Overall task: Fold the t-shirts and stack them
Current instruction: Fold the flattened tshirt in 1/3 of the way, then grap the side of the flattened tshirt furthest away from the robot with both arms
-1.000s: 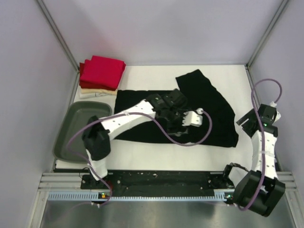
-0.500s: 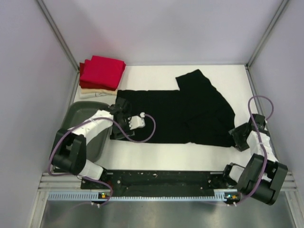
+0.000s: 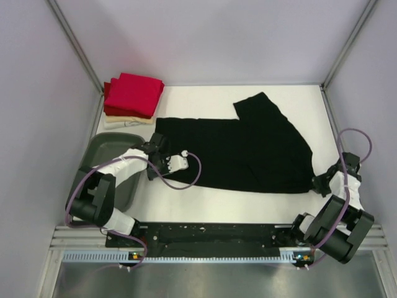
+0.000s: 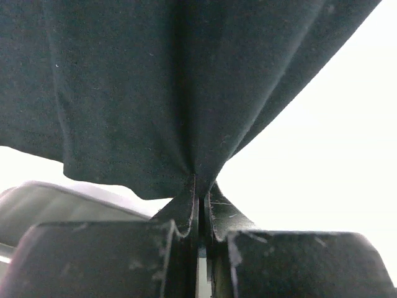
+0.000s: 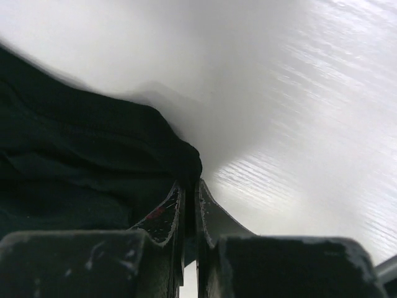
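Spread a moment ago, the left tool (image 4: 200, 186) and right tool (image 5: 189, 185) now each pinch a near corner of the black t-shirt (image 3: 248, 149); folding can probably start.

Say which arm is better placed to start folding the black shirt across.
Probably left. The left end effector pinches a smooth near corner of the black shirt; the right end effector holds a bunched corner, its arm cramped against its base.

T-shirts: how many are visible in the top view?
4. The black t-shirt lies spread in the middle. At the far left, folded and stacked: top red t-shirt, second red t-shirt under it, cream t-shirt lowest. More may be hidden.
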Motion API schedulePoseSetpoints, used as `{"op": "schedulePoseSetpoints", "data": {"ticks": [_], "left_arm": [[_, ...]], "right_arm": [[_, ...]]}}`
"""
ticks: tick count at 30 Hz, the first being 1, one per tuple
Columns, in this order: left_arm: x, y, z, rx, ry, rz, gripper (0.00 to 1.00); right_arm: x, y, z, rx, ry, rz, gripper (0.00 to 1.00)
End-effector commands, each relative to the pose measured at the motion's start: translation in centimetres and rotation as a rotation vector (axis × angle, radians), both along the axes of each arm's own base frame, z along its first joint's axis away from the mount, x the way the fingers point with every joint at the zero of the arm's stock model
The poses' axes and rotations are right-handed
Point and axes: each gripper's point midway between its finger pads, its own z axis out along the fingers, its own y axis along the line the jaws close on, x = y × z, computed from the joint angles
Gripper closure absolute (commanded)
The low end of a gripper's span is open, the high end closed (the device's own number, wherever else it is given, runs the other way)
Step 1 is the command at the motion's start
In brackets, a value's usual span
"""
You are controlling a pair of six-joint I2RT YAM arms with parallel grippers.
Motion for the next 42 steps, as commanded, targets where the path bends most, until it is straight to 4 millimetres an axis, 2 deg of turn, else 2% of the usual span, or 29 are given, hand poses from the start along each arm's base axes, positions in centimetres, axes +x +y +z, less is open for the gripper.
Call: {"op": "schedulePoseSetpoints", "data": {"ticks": [1,6,9,13,18,21,23,24,25,27,28,30,31,33,36,39,42], "left_arm": [[-5.1,-1.8,0.2,-0.103,0.121,-0.071,1.00],[-11.1,-2.9,0.0,-0.099,0.233,-0.186,1.00],[-13.5,-3.2,0.1,-0.084,0.268,-0.247,1.00],[-14.4,-3.3,0.4,-0.081,0.272,-0.263,1.00],[-14.7,-3.4,0.6,-0.082,0.281,-0.263,1.00],[-14.4,-3.5,-0.3,-0.087,0.253,-0.280,1.00],[-14.6,-3.3,-0.6,-0.073,0.276,-0.272,0.99],[-14.5,-3.2,-0.6,-0.066,0.277,-0.269,0.92],[-14.5,-3.1,-0.6,-0.056,0.278,-0.266,0.79],[-14.6,-3.0,-0.2,-0.052,0.285,-0.265,0.50],[-14.6,-3.2,0.4,-0.059,0.291,-0.268,0.42],[-14.4,-3.5,2.2,-0.070,0.298,-0.270,0.39],[-14.0,-3.8,3.2,-0.082,0.287,-0.268,0.38],[-12.5,-4.7,6.0,-0.131,0.247,-0.244,0.31],[-8.3,-6.6,10.7,-0.277,0.172,-0.157,0.25],[-1.9,-7.4,14.5,-0.413,0.077,0.016,0.24],[5.1,-6.1,15.3,-0.407,-0.010,0.214,0.25]], "right_arm": [[-1.4,-1.9,1.5,-0.048,-0.002,-0.069,1.00],[-3.1,-2.2,2.2,0.022,-0.020,-0.181,1.00],[-4.1,-2.6,2.1,0.048,-0.025,-0.291,1.00],[-5.9,-4.3,2.4,0.026,-0.018,-0.412,1.00],[-6.2,-3.8,1.7,0.061,0.003,-0.432,1.00],[-6.7,-4.5,2.0,0.027,0.027,-0.441,0.99],[-7.2,-4.9,2.4,0.007,0.051,-0.471,0.77],[-7.3,-5.0,2.7,0.006,0.056,-0.484,0.63],[-7.4,-5.1,2.8,0.005,0.063,-0.498,0.41],[-7.4,-5.5,3.5,-0.003,0.061,-0.518,0.18],[-7.3,-5.8,4.2,-0.013,0.053,-0.529,0.13],[-6.5,-6.5,5.6,-0.026,0.017,-0.528,0.08],[-5.5,-6.6,6.5,-0.014,-0.026,-0.509,0.07],[-2.9,-6.6,8.0,0.023,-0.126,-0.448,0.06],[2.7,-6.6,11.9,-0.001,-0.349,-0.243,0.05],[7.8,-5.4,16.8,-0.206,-0.438,0.079,0.05],[14.0,-1.3,20.6,-0.298,-0.560,0.461,0.06]]}}
